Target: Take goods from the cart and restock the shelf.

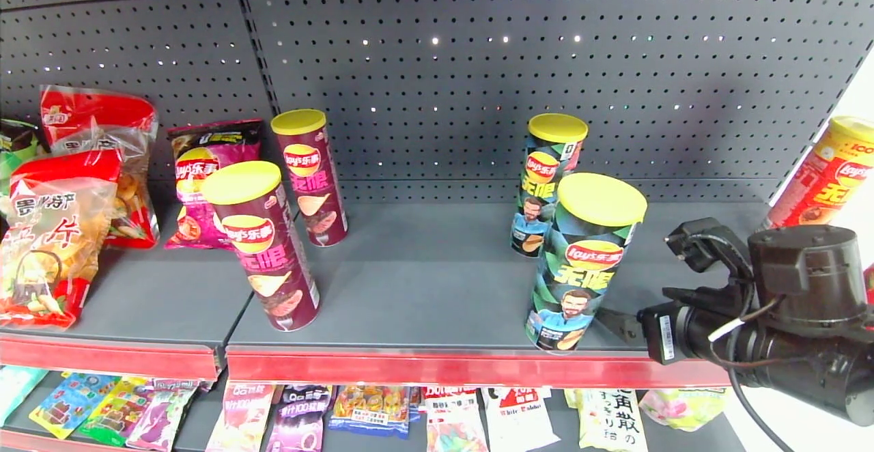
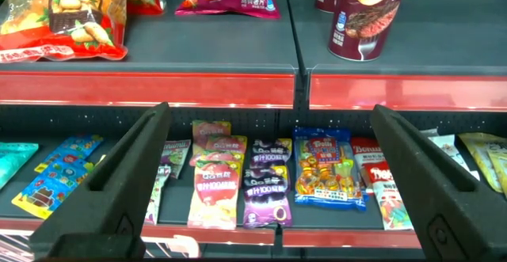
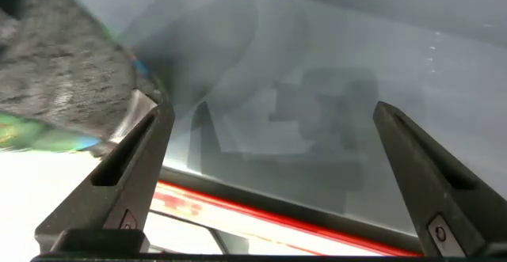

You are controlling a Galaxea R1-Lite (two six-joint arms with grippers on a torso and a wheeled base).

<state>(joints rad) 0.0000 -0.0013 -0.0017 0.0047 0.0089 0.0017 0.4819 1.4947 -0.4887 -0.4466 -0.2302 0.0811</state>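
Right arm (image 1: 799, 329): matte black, cylindrical joint housing, black cable, thin white wire, white label sticker. Left claw (image 2: 271, 112), right claw (image 3: 271, 112): black tapered fingers, round screw recess near base.

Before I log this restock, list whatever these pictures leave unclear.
- Head view: the red can is cut off by the right edge.
- Right wrist view: the green can beside the right gripper is blurred, too close.
- Left wrist view: the purple can loses its lid to the edge.
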